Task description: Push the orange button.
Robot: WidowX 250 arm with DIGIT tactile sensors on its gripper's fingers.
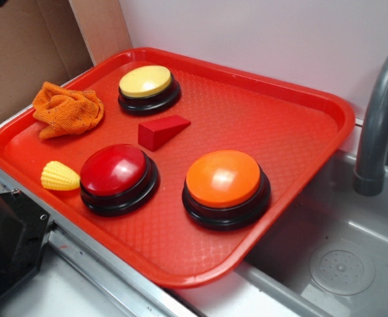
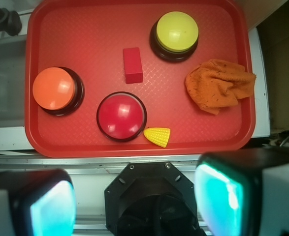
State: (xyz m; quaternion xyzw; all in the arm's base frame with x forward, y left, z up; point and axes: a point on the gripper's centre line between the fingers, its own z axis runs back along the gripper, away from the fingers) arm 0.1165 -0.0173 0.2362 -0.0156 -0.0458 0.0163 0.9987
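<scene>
Jaws spread wide fill the lower corners of the wrist view, holding nothing; the gripper (image 2: 144,201) hangs high, pointing straight down over the counter edge just short of the tray (image 2: 134,147). On the tray, the orange button (image 2: 54,88) sits at frame left, untouched, with the red button (image 2: 120,115) beside it and the yellow button (image 2: 176,32) at upper right.

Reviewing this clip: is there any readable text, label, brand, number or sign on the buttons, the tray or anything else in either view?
None readable in either view.
The orange button, red button and yellow button have plain domes.
The red tray shows only a textured pattern, no lettering.
The red wedge block, toy corn and orange cloth carry no marks.
The tool shows no marking either.
</scene>
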